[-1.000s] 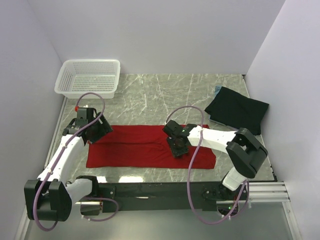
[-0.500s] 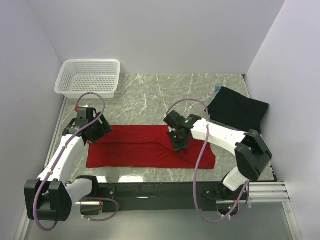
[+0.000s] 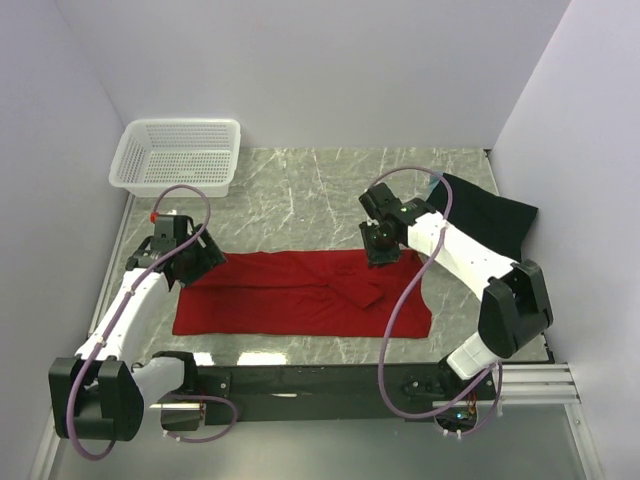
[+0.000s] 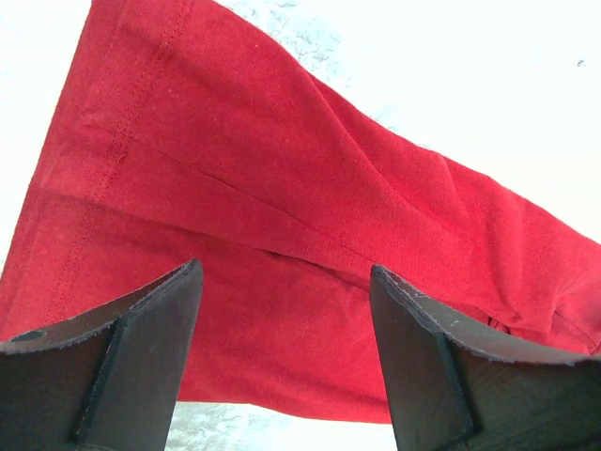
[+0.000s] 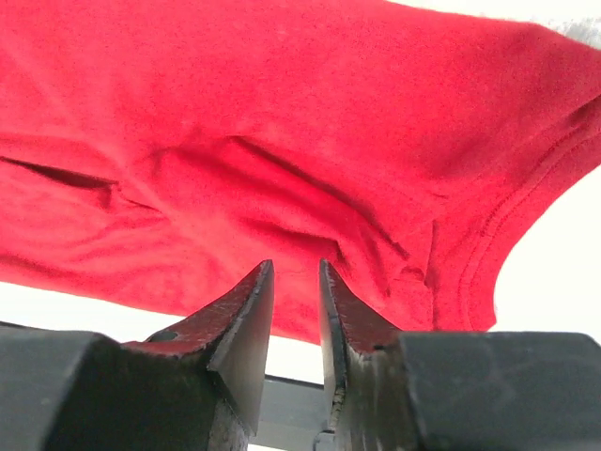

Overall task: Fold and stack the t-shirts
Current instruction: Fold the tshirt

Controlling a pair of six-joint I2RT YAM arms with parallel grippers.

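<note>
A bright red t-shirt (image 3: pixel 290 300) lies spread lengthwise across the near part of the table, with a raised crease (image 3: pixel 362 290) right of its middle. My left gripper (image 3: pixel 198 262) hovers over its far left corner, open wide, with red cloth (image 4: pixel 282 169) below and nothing between the fingers (image 4: pixel 284 272). My right gripper (image 3: pixel 381 250) is at the shirt's far edge, right of centre. Its jaws (image 5: pixel 295 265) stand a narrow gap apart with nothing in them, over the red cloth (image 5: pixel 282 122). A black t-shirt (image 3: pixel 478 225) lies folded at the back right, with a light blue edge (image 3: pixel 435 180) beside it.
A white mesh basket (image 3: pixel 180 155) stands at the back left corner. Walls close the table in on the left, back and right. The marble tabletop (image 3: pixel 300 200) shows behind the red shirt.
My right gripper moved from the shirt's middle back and to the right, to its far edge. A crease shows in the cloth where it was before. The left arm stayed put.
</note>
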